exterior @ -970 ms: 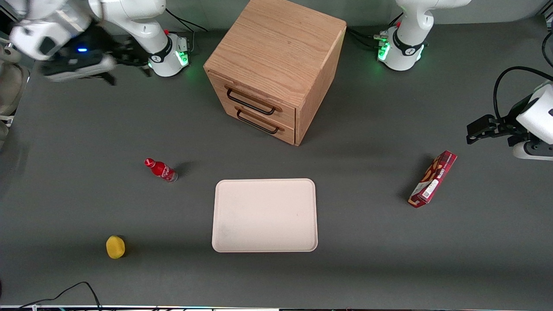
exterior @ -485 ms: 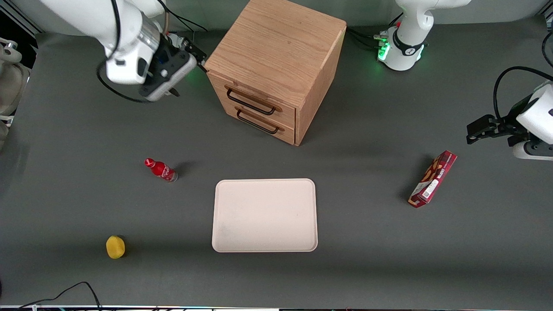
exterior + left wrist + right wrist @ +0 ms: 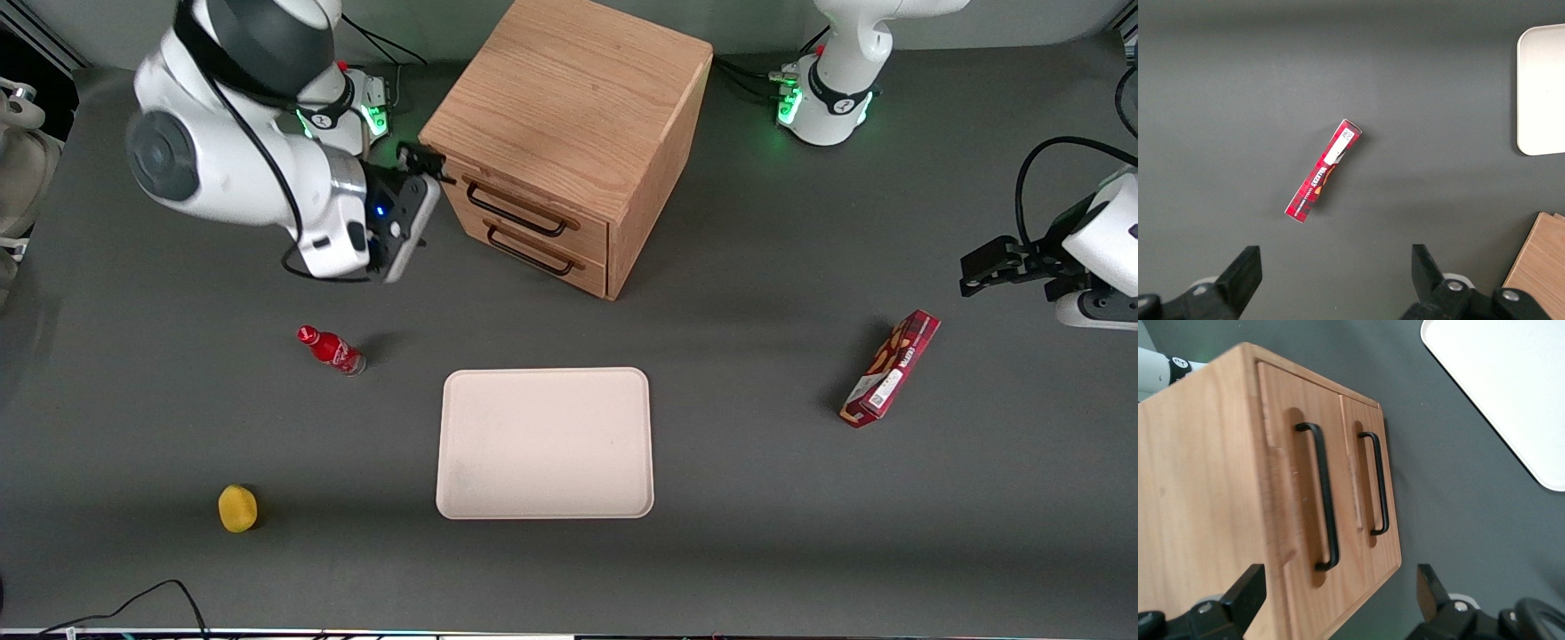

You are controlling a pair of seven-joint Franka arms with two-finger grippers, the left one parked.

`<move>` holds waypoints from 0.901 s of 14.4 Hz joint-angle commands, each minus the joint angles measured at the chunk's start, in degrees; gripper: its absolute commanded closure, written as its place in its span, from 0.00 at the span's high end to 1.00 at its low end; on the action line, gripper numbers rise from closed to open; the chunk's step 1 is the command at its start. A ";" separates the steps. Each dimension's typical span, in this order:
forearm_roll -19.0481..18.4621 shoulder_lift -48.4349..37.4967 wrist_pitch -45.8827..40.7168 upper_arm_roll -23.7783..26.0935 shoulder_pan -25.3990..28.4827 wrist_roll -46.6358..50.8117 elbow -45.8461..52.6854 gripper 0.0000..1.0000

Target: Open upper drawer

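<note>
The oak cabinet (image 3: 569, 98) stands at the back middle of the table, its two drawers facing the front camera at an angle. The upper drawer (image 3: 540, 203) sits flush and closed, its thin black wire handle (image 3: 516, 211) just under the cabinet top. The wrist view shows that same upper drawer (image 3: 1288, 487) and its handle (image 3: 1325, 497), with the lower drawer (image 3: 1361, 480) beside it. My gripper (image 3: 425, 164) hovers open in front of the cabinet's front corner at the working arm's end, higher than the cabinet's top. It touches nothing, and its fingers (image 3: 1248, 593) are spread wide.
A white tray (image 3: 544, 442) lies in front of the cabinet, nearer the camera. A red bottle (image 3: 331, 349) lies below my wrist, and a yellow ball (image 3: 237, 508) sits nearer the camera. A red box (image 3: 891, 368) lies toward the parked arm's end.
My arm has swung in from the working arm's end of the table and down. The gripper has turned to face the cabinet's drawer fronts. The drawers have not moved.
</note>
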 commanded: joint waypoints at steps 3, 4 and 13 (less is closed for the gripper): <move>1.78 0.59 8.16 0.53 0.42 -1.37 -6.97 1.00; 1.78 0.59 9.04 1.49 0.42 -1.19 -7.94 1.00; 1.87 -0.12 20.29 6.59 0.42 2.07 -16.03 1.00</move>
